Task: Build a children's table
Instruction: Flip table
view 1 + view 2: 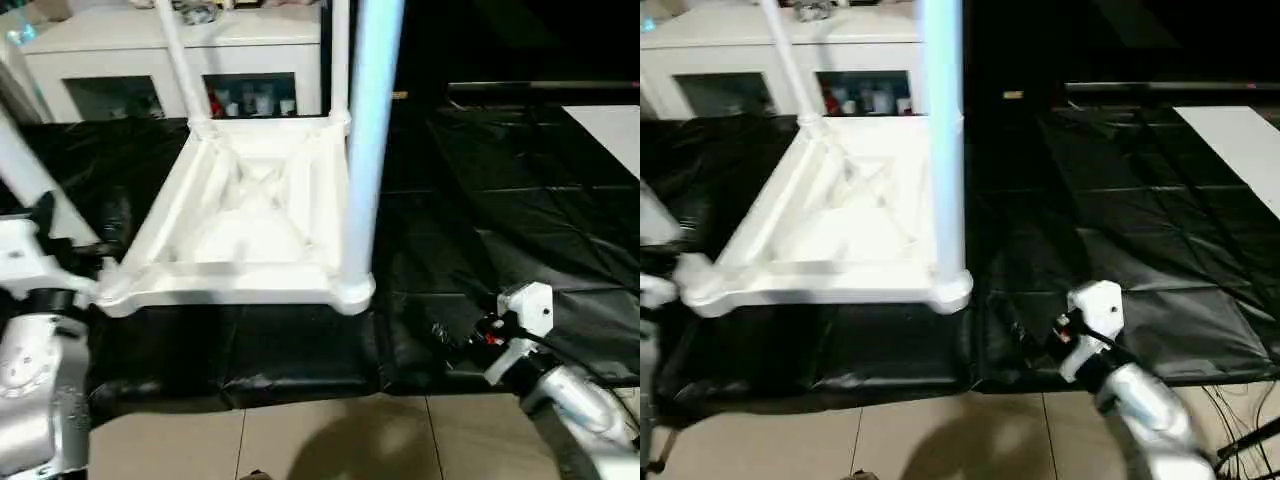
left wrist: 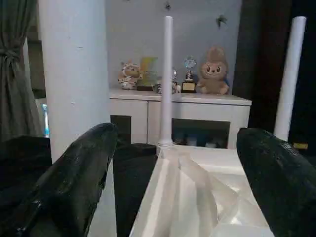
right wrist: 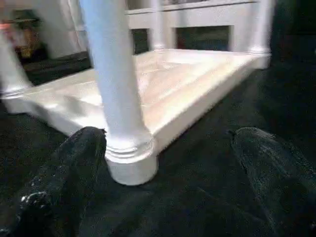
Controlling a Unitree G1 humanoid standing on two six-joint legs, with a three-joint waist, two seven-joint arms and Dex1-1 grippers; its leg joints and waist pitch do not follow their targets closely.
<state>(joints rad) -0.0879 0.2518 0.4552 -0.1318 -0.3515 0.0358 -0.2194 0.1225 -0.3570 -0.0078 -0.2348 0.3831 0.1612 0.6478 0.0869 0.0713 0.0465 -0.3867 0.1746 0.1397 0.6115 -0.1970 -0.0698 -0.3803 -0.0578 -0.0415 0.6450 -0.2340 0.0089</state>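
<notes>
Lying upside down on the black table (image 1: 500, 230), the children's table (image 1: 250, 215) (legs fitted upright); both grippers' jaws wide, empty.

Forearms: silver metal casing, rounded. Right wrist (image 1: 1095, 310): white angular block housing with small red detail and black cabling beneath. Left wrist (image 1: 30, 260): white housing, black fittings. Fingers (image 2: 74, 182): thick, black, matte.

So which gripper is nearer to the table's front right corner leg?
The right gripper: its open fingers are just short of that leg's socket. The left gripper sits open at the table's opposite front corner.
</notes>
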